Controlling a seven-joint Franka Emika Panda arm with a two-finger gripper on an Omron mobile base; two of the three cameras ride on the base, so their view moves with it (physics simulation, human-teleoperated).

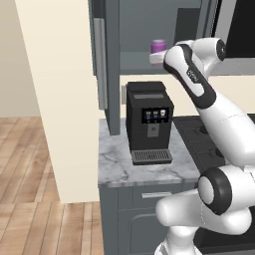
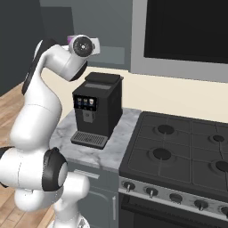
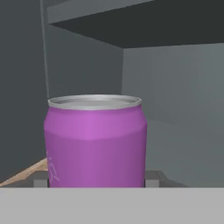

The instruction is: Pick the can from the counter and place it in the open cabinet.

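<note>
The purple can stands upright right in front of the hand camera, inside the open cabinet, with grey walls around it and a shelf above. My gripper is shut on the can, a dark fingertip showing at each side of its base. From the left base view the can sits at the level of the cabinet's shelf, beside the open door; whether it rests on the shelf I cannot tell. A purple sliver of the can peeks from behind the wrist. The counter is in view.
A black coffee machine stands on a small marble top directly below the cabinet. A gas stove lies to the right, with a dark appliance above it. A cream wall panel stands to the left.
</note>
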